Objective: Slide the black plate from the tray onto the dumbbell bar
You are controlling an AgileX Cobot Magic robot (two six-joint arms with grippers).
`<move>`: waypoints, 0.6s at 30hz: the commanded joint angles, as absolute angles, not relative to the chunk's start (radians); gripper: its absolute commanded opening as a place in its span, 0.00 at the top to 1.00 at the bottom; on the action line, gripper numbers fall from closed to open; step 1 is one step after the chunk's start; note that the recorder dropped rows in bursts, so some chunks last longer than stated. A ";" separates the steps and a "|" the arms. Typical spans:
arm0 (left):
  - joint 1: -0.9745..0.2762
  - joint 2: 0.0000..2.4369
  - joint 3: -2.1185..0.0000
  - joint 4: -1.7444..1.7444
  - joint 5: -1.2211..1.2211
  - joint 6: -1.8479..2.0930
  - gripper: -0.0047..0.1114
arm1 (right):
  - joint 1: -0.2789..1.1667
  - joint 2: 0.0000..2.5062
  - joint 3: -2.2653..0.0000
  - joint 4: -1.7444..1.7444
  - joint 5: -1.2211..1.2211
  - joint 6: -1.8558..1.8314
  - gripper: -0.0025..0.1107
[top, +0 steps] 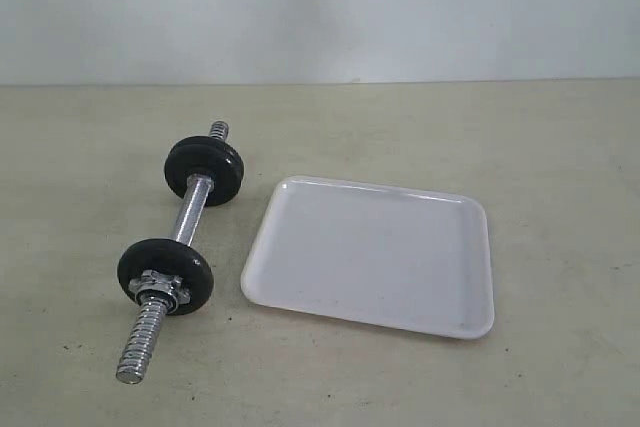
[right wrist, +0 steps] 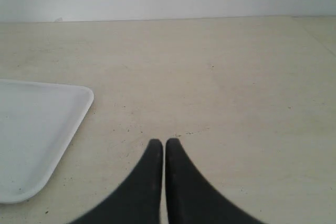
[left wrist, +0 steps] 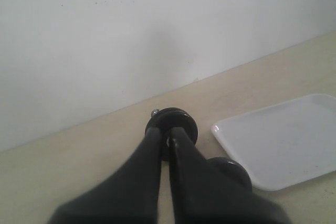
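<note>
The dumbbell bar (top: 190,209), left of the tray (top: 370,252), bears a far black plate (top: 204,171) and a near black plate (top: 163,269). The left gripper (left wrist: 167,134) and right gripper (right wrist: 164,145) are pinched together (gripping nothing).

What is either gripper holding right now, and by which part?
Nothing. The left gripper and the right gripper are both shut with nothing between their jaws; the dumbbell bar lies untouched on the table.

Bright, diffuse light leaves only faint shadows, one a thin line under the tray (top: 370,252) at its 6 o'clock edge. In both wrist views the near fingers (left wrist: 139,187) are blurred, and the wall (left wrist: 131,35) carries a soft grey patch.
</note>
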State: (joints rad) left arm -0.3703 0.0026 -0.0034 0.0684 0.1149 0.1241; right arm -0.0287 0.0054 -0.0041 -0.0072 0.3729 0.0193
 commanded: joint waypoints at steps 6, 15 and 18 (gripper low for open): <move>-0.371 0.000 0.000 0.065 0.113 0.128 0.92 | -0.021 0.000 0.000 -0.008 0.358 0.016 0.98; -0.371 0.000 0.000 0.065 0.113 0.128 0.92 | -0.016 0.000 0.000 -0.008 0.358 0.016 0.98; -0.371 0.000 0.000 0.065 0.113 0.128 0.92 | -0.016 0.000 0.000 -0.008 0.358 0.016 0.98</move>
State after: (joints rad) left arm -0.3703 0.0026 -0.0034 0.0684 0.1149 0.1241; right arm -0.0191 0.0054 -0.0041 -0.0057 0.3729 0.0193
